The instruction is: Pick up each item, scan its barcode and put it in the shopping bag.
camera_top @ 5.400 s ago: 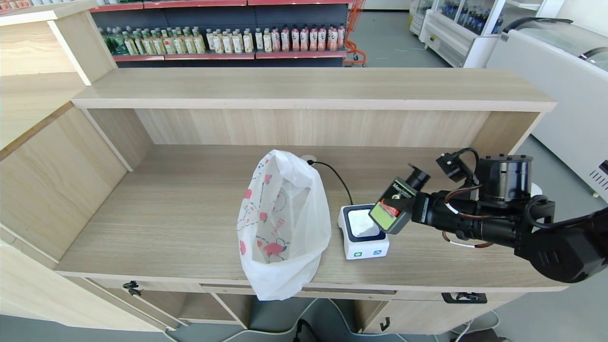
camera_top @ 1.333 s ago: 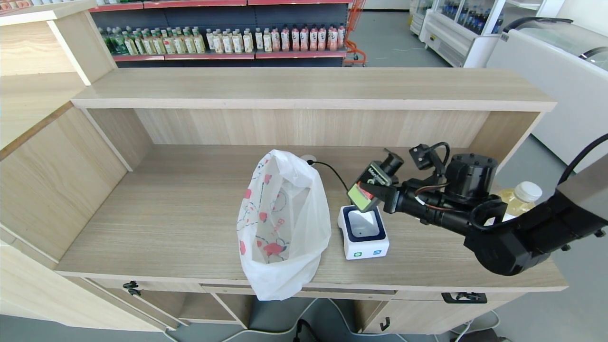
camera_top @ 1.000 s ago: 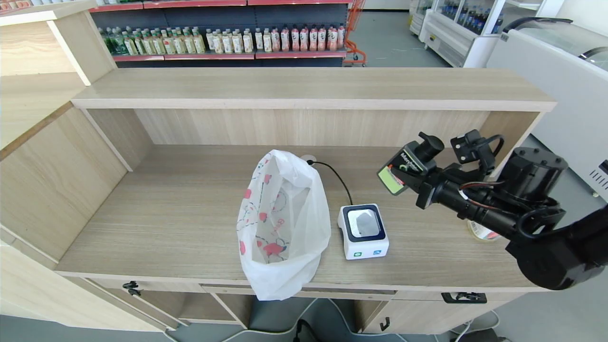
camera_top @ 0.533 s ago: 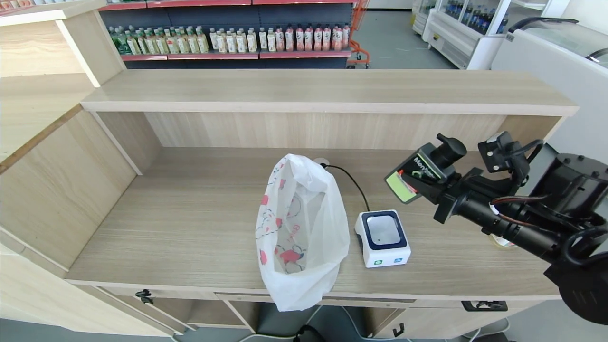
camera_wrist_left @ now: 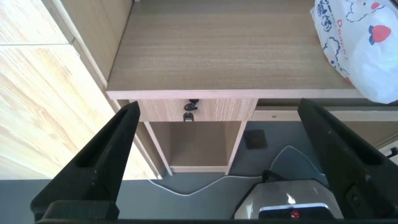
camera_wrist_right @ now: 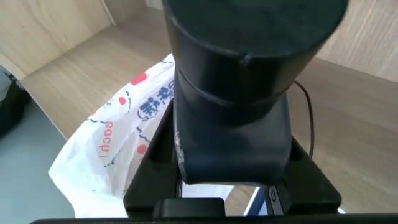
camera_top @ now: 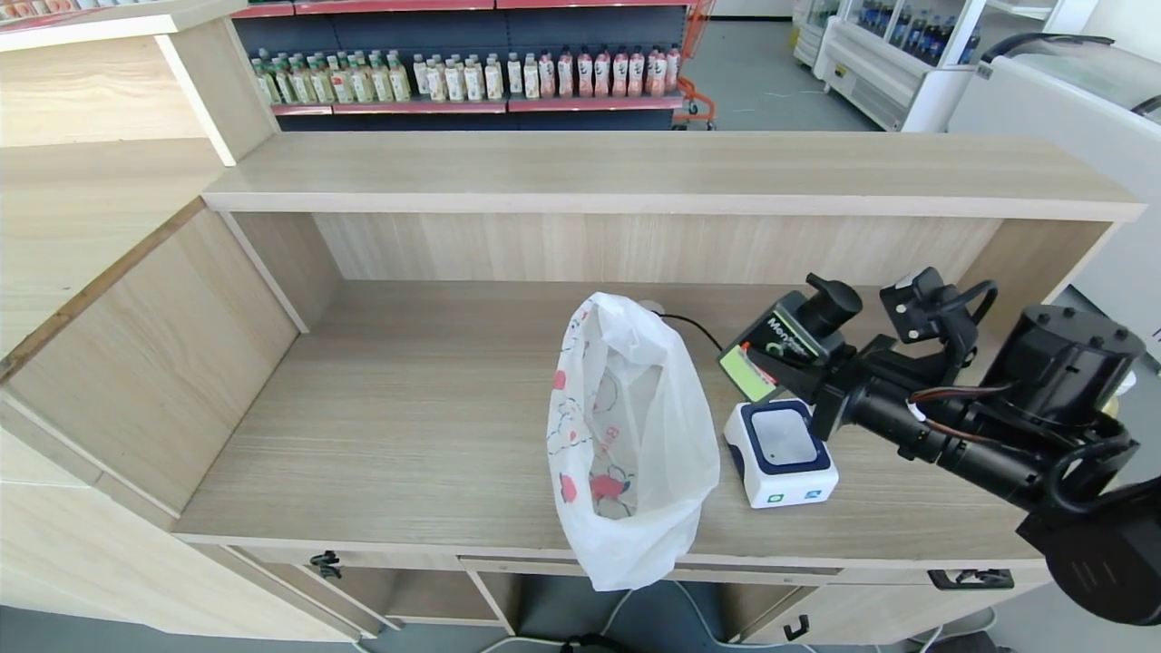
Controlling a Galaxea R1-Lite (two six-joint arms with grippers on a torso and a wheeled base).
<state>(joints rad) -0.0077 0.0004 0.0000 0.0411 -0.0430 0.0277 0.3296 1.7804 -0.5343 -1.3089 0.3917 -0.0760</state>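
My right end effector [camera_top: 800, 355] is clamped tight on the bottle [camera_top: 772, 348]. The bottle is up in the air, not on the table [camera_top: 408, 426]. It is tilted: its black cap points up and toward the back wall, and its bottom end points down toward the shopping bag [camera_top: 635, 453]. The scanner [camera_top: 782, 444] sits on the table just under the bottle and a bit nearer to me.

The bag is what matters next. It stands on my left side of the bottle, lower down, just beside the scanner. Its mouth is open and faces up. In the right wrist view the bottle [camera_wrist_right: 242, 93] is right in front, with the bag [camera_wrist_right: 118, 143] past it and below. So I think the bottle must go left and then down, bottom end first.

There is open room above the bag. The back wall is well behind it. The bag hangs a little over the front edge of the table, so a push could tip it off.

My left end effector [camera_wrist_left: 219, 112] has its fingers apart. It is held high, out past the table's front edge, near the bag [camera_wrist_left: 364, 46], holding nothing. The right arm is the near one.
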